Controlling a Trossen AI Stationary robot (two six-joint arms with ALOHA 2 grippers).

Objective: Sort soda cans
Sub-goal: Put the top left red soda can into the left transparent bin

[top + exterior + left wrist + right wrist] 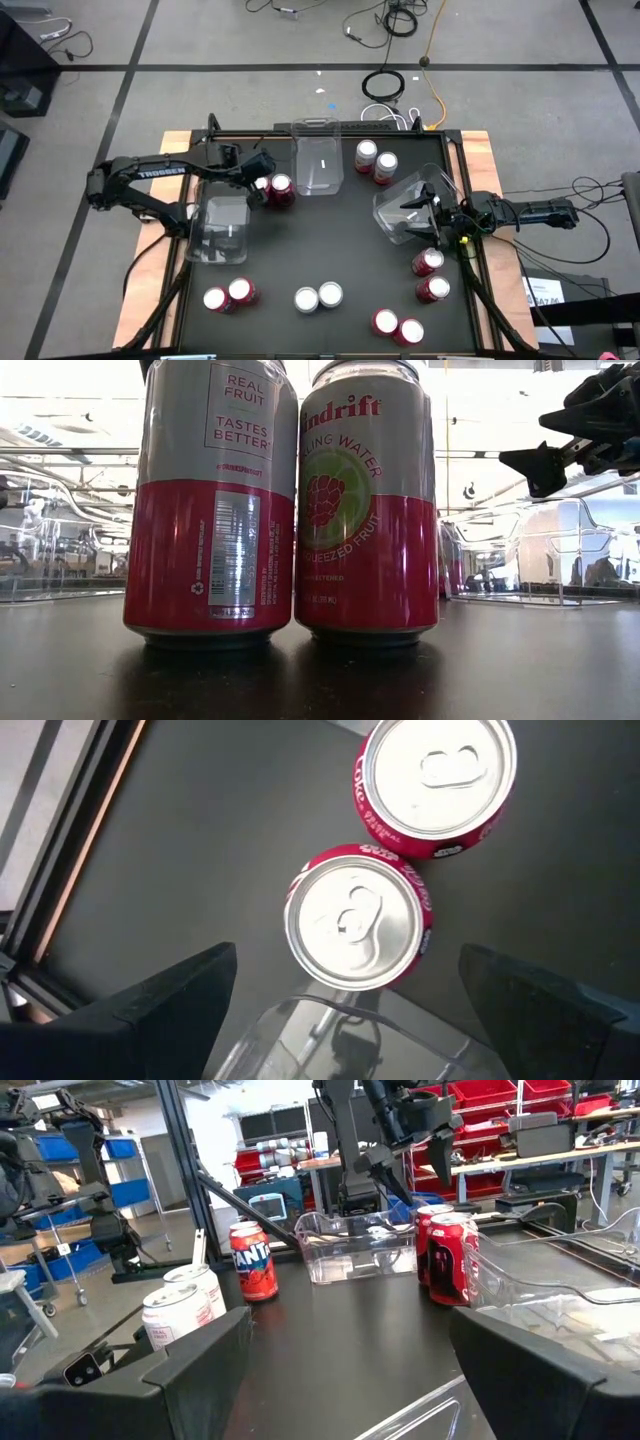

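High view has your left gripper (262, 184) hovering right over the pair of red cans (277, 190) near the table's (330, 240) middle-left, fingers spread wide and nothing between them. Left wrist view looks straight down on both tops, and the nearer red can (358, 920) sits roughly centred between the two fingers (160, 1010), with its neighbour (435, 780) touching or nearly touching it. That's the tricky bit, I'd say: come straight down on the nearer one and keep the fingers on the sides facing away from the neighbour, so you don't knock it over. A clear bin (219, 229) sits just beside, and its edge pokes into the wrist view under the gripper, so watch you don't clip it on the way down. Your right gripper (424, 214) is over at the right side, fingers wide apart above a tilted clear bin (408, 203); it's not actually pinching it. The remaining cans stand in pairs around the table: two by the upright bin (318, 160) at the far edge, the others along the near and right edges.
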